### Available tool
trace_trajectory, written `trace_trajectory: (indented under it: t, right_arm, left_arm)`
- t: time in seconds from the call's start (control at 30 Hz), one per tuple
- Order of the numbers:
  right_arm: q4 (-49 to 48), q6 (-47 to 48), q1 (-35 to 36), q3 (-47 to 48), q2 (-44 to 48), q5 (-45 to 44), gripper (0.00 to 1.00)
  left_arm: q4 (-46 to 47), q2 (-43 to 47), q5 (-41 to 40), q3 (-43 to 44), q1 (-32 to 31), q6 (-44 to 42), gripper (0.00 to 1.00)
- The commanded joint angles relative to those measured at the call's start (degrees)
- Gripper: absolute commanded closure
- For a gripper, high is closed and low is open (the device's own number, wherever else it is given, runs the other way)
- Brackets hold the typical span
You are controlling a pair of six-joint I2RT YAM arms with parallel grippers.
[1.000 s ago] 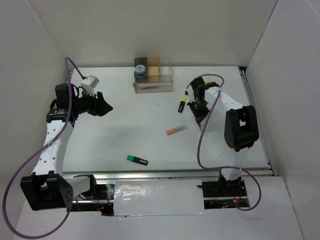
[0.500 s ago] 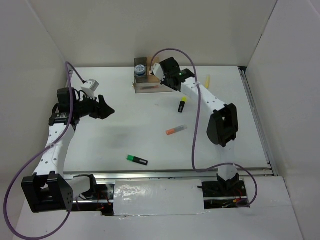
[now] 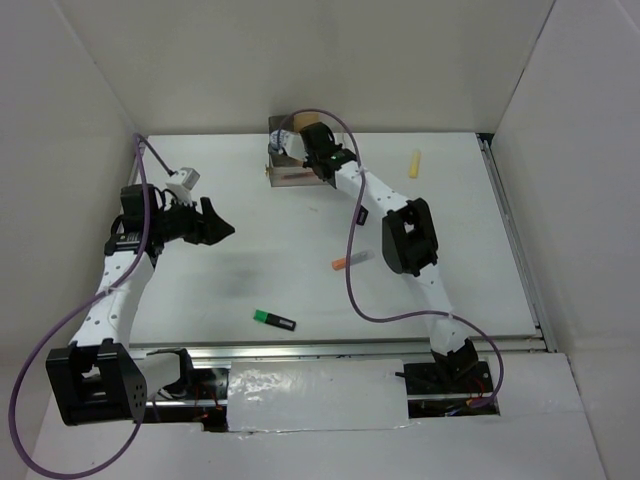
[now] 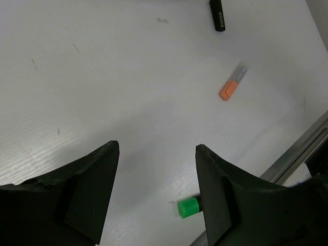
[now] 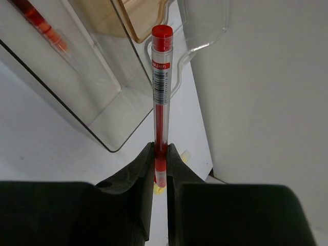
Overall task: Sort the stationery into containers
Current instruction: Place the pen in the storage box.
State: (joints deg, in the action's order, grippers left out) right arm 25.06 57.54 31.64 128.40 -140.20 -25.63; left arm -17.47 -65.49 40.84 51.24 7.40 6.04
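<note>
- Right pincer (image 5: pixel 160 154), black and two-fingered, is clamped on a thin clear-barrelled red pen (image 5: pixel 161 92), aimed at the clear plastic desk organiser (image 5: pixel 97 125) at twelve o'clock, likely to drop it in.
- Pen shows red cap, barcode label, red ink core.
- Left pincer (image 4: pixel 156 169) hangs open at nine o'clock, empty.

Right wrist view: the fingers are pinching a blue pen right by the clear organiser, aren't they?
Not blue: the pen is red, with a red cap. The right wrist view shows the right fingers pinching it by the clear organiser.
</note>
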Motion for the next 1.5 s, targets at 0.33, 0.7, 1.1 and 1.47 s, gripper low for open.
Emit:
trace_trajectory:
  t: [0.33, 0.7, 1.1, 1.47]
  right_arm:
    - [-6.51, 4.95, 3.16, 3.44, -3.49, 4.18, 0.92]
    - [-7.31, 7.59, 3.17, 7.74, -7.63, 4.44, 0.62]
    - [-0.20, -2.66, 4.40, 3.27, 4.66, 10.24, 0.52]
    - [25.81, -25.37, -0.52, -21.58, 33.40, 32.73, 0.51]
  left_arm:
    - [1.22, 3.18, 3.02, -2.29, 2.36, -1.65, 0.25]
    - [-0.28, 3.80, 3.90, -3.08, 4.11, -2.88, 0.22]
    - [-0.80, 3.36, 4.68, -0.80, 4.38, -4.28, 0.23]
    - [-13.45, 0.81, 6.19, 4.39, 3.06, -22.91, 0.23]
